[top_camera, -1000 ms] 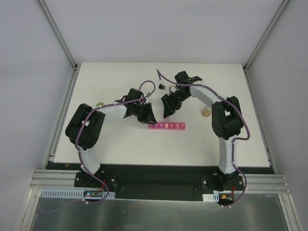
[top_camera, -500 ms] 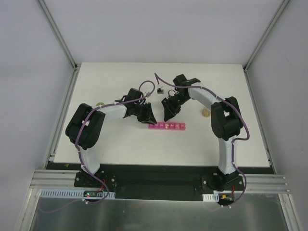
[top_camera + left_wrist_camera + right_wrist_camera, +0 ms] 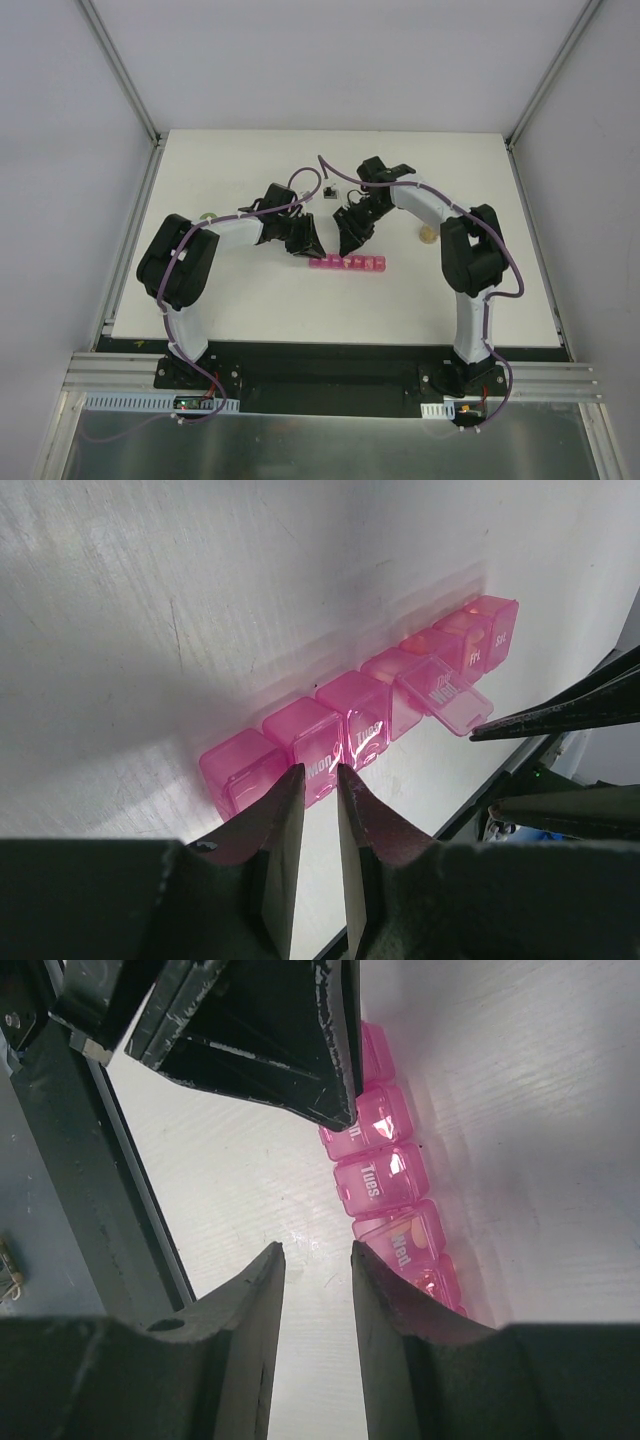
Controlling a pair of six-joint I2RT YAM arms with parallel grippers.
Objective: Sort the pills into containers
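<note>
The containers (image 3: pixel 347 263) are a bright-pink strip of day-marked compartments lying mid-table. In the left wrist view the strip (image 3: pixel 330 730) runs away to the right, with one lid (image 3: pixel 447 698) hinged open. A pale orange pill (image 3: pixel 424 1238) shows through the Wed compartment. My left gripper (image 3: pixel 303 244) (image 3: pixel 318 772) stands just behind the strip's left end, part shut and gripping the strip. My right gripper (image 3: pixel 350 238) (image 3: pixel 316 1250) hangs just behind the strip's middle, open with bare table between its fingers. A small beige heap (image 3: pixel 428 235), apparently pills, lies to the right.
A small black-and-white object (image 3: pixel 330 190) sits behind the grippers. A pale green round item (image 3: pixel 207 216) lies at the left, beside the left arm. The two grippers' tips are close together at the strip. The frame's posts rise at the table's far corners.
My right gripper has narrowed its jaws and shifted slightly toward the strip. The left arm and the strip have not visibly moved.
</note>
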